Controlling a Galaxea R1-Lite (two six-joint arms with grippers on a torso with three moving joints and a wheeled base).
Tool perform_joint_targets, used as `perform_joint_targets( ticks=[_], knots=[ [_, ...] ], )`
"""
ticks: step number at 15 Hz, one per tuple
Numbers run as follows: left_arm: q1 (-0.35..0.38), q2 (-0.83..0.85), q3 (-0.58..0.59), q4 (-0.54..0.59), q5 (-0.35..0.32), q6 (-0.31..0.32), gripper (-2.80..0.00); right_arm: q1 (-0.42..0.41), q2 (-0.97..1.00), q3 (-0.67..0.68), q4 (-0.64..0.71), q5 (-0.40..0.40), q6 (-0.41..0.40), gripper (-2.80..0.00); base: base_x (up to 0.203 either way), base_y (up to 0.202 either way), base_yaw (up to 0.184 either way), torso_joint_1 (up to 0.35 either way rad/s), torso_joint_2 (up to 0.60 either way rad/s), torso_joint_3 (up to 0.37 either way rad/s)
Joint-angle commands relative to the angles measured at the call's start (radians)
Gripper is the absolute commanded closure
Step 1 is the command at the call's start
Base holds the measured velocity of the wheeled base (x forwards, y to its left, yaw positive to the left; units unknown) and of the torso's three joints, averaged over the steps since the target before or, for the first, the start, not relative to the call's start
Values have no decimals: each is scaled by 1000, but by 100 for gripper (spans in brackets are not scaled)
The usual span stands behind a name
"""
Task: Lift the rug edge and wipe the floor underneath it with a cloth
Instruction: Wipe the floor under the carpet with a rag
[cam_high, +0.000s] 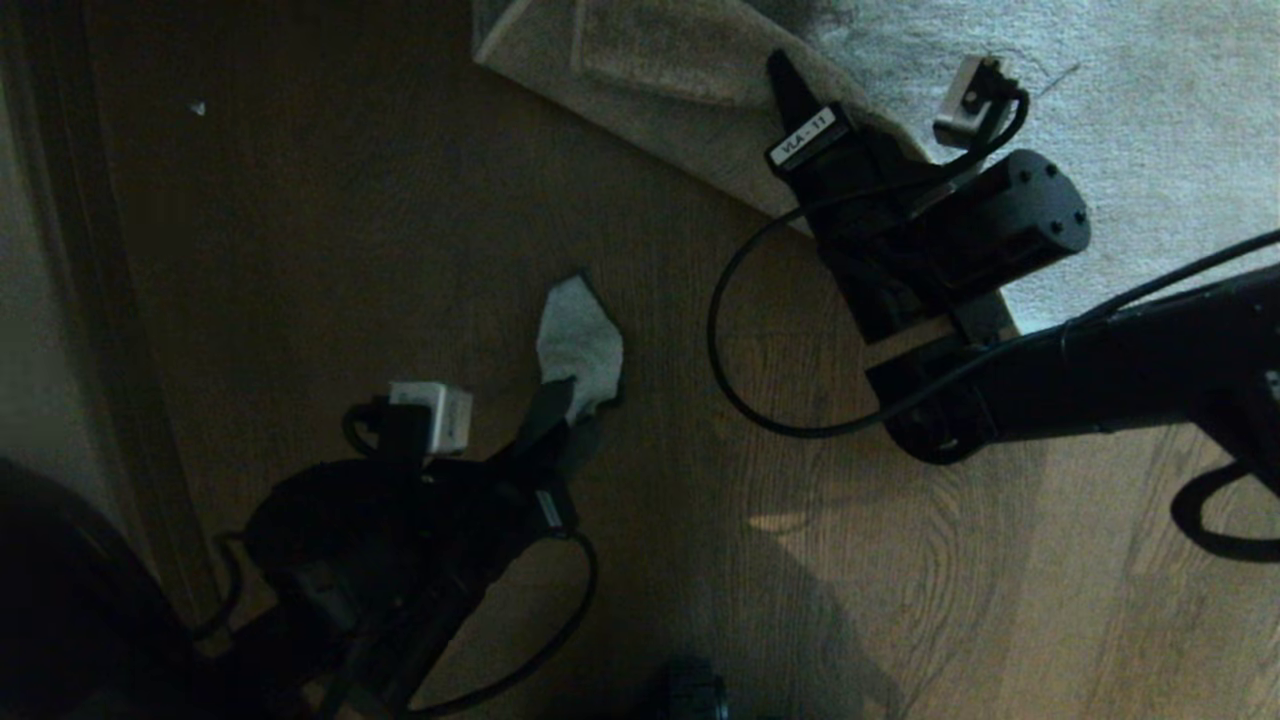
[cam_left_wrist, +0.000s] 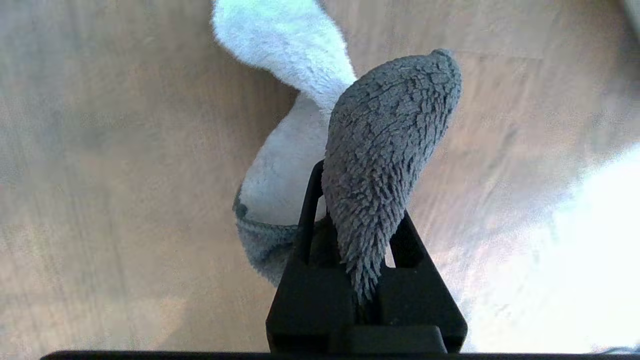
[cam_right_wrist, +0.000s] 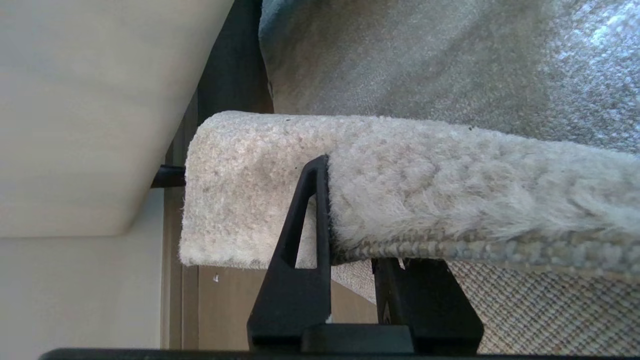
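My right gripper (cam_high: 800, 105) is shut on the rug edge (cam_high: 700, 120) and holds it up off the floor (cam_high: 400, 250). In the right wrist view the plush pile of the rug edge (cam_right_wrist: 425, 190) sits between the fingers (cam_right_wrist: 310, 225) of the right gripper (cam_right_wrist: 352, 220), and the woven underside (cam_right_wrist: 550, 310) shows below it. My left gripper (cam_high: 560, 420) is lower left, above bare floor, shut on the cloth (cam_high: 580, 345). The nubby grey cloth (cam_left_wrist: 385, 150) rises out of the left gripper (cam_left_wrist: 357, 245) and folds over its fingertips.
The rest of the pale rug (cam_high: 1120, 100) fills the upper right. A pale wall with a dark baseboard (cam_high: 70, 320) runs down the left. A black cable (cam_high: 730, 380) loops over the floor by the right arm. A small white speck (cam_high: 198, 107) lies on the planks.
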Motion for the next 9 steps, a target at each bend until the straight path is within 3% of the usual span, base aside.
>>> perform_joint_targets(
  ticks=[1,6,9],
  knots=[
    [-32,7,-24,-27,2,0,0,1,1,0,-16,-1,3,0,0,0,0,0,0,0],
    [-215,20,-29,-28,9,0,0,1,1,4,-30,-1,-7,0,0,0,0,0,0,0],
    [-282,54,-43,-29,8,0,0,1,1,4,-30,-2,-11,0,0,0,0,0,0,0]
  ],
)
